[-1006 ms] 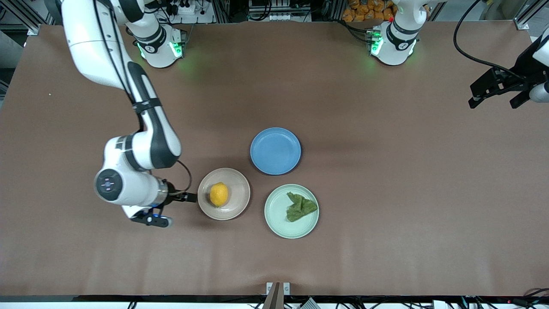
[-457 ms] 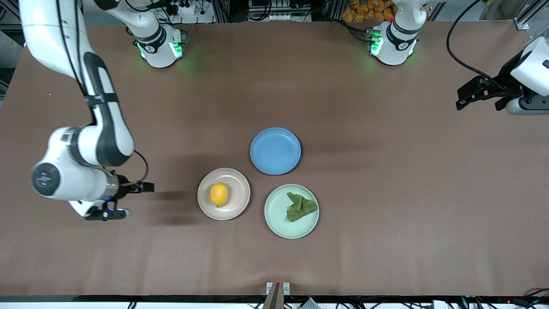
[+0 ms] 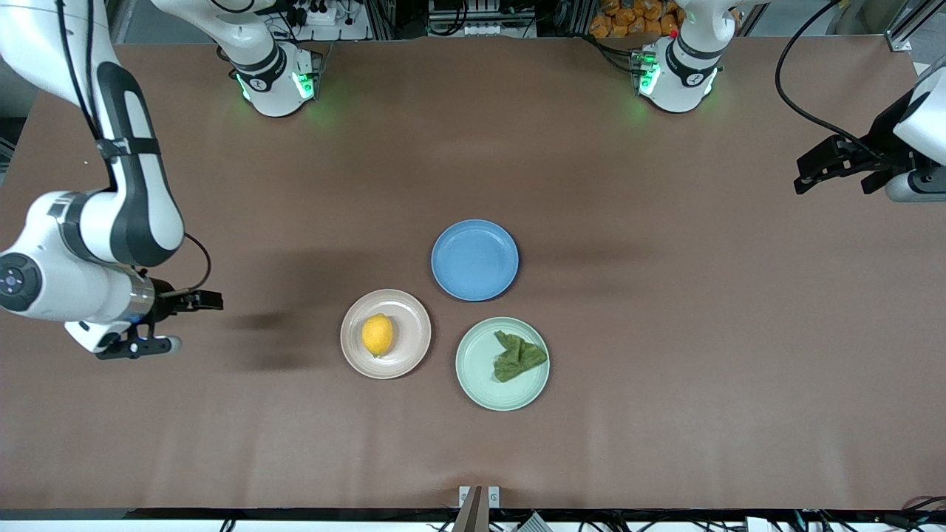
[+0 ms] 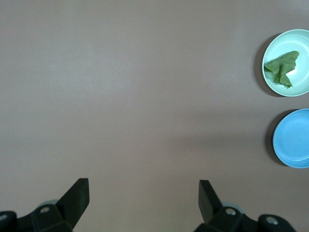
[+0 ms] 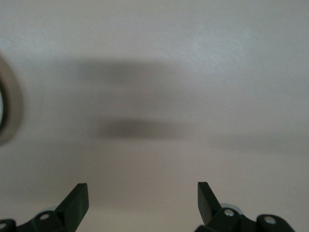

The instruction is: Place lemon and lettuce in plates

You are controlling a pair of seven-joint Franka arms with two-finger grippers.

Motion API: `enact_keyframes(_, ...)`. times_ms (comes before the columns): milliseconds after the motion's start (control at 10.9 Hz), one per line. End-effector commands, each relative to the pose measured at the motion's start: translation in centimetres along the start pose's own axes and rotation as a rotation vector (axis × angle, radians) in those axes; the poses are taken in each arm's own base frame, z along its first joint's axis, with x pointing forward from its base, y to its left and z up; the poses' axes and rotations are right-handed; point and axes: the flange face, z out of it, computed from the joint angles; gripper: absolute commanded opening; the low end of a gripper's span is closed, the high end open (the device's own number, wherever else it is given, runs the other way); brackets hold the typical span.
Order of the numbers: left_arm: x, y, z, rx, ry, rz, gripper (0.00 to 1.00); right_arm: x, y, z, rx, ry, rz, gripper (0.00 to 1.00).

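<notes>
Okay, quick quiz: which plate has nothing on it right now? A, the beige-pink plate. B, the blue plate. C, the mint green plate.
B: the blue plate is bare, while the lemon lies on the beige-pink plate and the lettuce lies on the mint green plate.

Obstacles: three round plates clustered mid-table.
Glossy blue plate (image 3: 474, 259), beige-pink plate (image 3: 385, 333), mint-green plate (image 3: 502, 363) sit near one another, narrow gaps between; brown table surface (image 3: 665, 414) around them lies open.
</notes>
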Motion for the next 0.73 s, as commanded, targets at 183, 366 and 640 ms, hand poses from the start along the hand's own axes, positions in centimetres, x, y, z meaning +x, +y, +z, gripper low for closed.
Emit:
enact_keyframes(183,0.4,-0.2,-0.4,0.012,0.034,0.017,1.0,-5.3,4.0,-3.4,-0.037,0.019,-0.032,1.0)
enact_keyframes(366,0.5,-0.3,-0.5,0.011,0.041,0.016,1.0,-6.9,4.7,-4.7,-0.052,0.029,-0.025,1.0)
enact_keyframes(640,0.5,-0.3,-0.6,0.011,0.044,0.018,1.0,-9.3,4.9,-6.6,-0.046,0.051,-0.007,1.0)
